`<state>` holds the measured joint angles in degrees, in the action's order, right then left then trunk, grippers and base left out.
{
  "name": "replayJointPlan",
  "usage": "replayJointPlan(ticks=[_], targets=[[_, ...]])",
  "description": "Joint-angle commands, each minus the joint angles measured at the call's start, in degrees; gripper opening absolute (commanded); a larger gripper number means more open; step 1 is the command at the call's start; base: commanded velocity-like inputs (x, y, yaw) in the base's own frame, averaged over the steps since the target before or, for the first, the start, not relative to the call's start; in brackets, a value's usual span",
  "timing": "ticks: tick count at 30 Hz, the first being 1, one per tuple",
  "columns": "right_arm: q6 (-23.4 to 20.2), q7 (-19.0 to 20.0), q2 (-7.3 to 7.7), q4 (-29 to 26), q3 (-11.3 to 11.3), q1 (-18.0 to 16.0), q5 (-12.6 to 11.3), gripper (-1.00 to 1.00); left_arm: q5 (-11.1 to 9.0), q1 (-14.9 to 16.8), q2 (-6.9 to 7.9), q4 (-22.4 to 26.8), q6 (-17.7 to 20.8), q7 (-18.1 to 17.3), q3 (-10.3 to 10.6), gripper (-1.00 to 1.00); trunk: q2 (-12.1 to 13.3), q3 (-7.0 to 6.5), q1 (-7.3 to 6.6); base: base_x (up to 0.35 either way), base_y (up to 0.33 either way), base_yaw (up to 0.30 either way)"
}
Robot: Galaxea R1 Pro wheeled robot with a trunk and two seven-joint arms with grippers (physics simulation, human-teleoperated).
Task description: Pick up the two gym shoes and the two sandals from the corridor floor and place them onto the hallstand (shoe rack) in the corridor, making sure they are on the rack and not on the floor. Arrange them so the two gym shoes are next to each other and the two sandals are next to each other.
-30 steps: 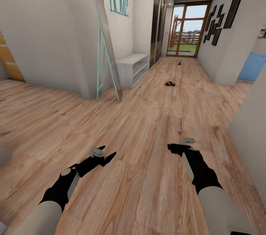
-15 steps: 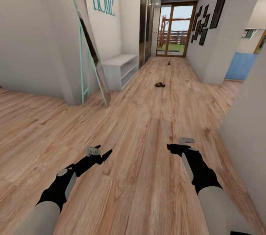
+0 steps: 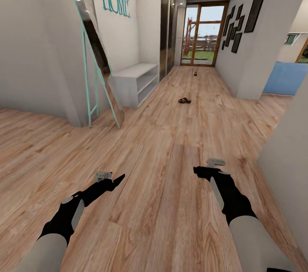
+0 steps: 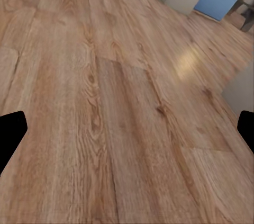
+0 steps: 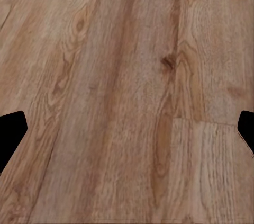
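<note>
Wood-plank corridor floor, brown sandal lying mid-hall, plain white low unit by left wall. Left claw and right claw both spread, empty.

Pale grey forearms, black wrists, each black gripper grey-capped.

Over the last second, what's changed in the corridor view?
The camera turned, so the whole view shifted: the mirror and white shelf unit slid left. The left gripper sits lower and further left. The sandal lies untouched on the floor; the right gripper is unchanged, both empty.
</note>
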<state>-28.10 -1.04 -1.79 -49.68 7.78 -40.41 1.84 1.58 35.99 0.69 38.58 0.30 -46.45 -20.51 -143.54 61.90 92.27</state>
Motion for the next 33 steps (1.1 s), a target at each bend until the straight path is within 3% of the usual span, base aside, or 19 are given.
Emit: replayJointPlan(ticks=[1, 24, 33], targets=[[-0.3, 0.0, -0.05, -0.1, 0.1, 0.0, 0.2, 1.00, 0.2, 0.0, -0.02, 0.0, 0.1, -0.3, -0.2, 1.00, 0.0, 0.05, 0.02, 0.343, -0.098, 0.000], [-0.3, 0.0, -0.05, -0.1, 0.0, 0.0, 0.3, 1.00, 0.2, 0.0, 0.08, 0.0, 0.3, -0.4, -0.3, 1.00, 0.0, 0.05, 0.02, 0.343, -0.096, -0.002], [-0.3, 0.0, -0.05, -0.1, 0.0, 0.0, 0.2, 1.00, 0.1, 0.0, 0.02, 0.0, 0.3, -0.5, -0.3, 1.00, 0.0, 0.05, 0.02, 0.345, -0.078, -0.144]])
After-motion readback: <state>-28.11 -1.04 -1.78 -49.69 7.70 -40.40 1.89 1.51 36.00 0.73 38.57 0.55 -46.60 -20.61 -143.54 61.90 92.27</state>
